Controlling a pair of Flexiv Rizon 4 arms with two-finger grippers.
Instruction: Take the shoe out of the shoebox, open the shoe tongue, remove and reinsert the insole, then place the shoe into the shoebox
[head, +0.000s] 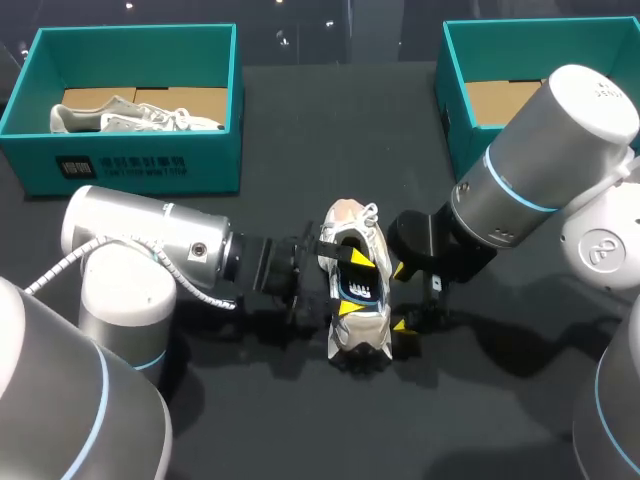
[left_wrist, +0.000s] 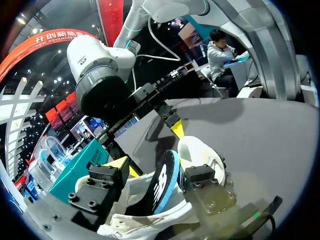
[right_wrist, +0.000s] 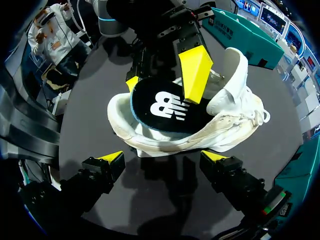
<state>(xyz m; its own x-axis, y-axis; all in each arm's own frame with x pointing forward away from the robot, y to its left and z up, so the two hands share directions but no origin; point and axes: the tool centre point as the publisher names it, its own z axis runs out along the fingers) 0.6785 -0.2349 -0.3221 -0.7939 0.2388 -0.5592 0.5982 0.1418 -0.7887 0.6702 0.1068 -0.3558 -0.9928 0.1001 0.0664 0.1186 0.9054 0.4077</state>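
Note:
A white sneaker (head: 356, 285) lies on the dark table between my two arms, its toe toward the far side. Its black insole (right_wrist: 165, 107), with a blue edge and a white logo, sticks up out of the shoe's mouth. My left gripper (head: 351, 283) reaches over the shoe from the left, open, with the insole (left_wrist: 162, 182) standing between its spread fingers. One yellow fingertip (right_wrist: 195, 72) rests above the insole. My right gripper (right_wrist: 164, 160) is open beside the shoe's (right_wrist: 220, 120) right flank, with nothing in it.
A teal shoebox (head: 130, 165) at the back left holds another pale shoe (head: 140, 118). A second teal shoebox (head: 455, 110) stands at the back right with brown cardboard inside. The right arm's bulky wrist (head: 530, 170) hangs over the table's right side.

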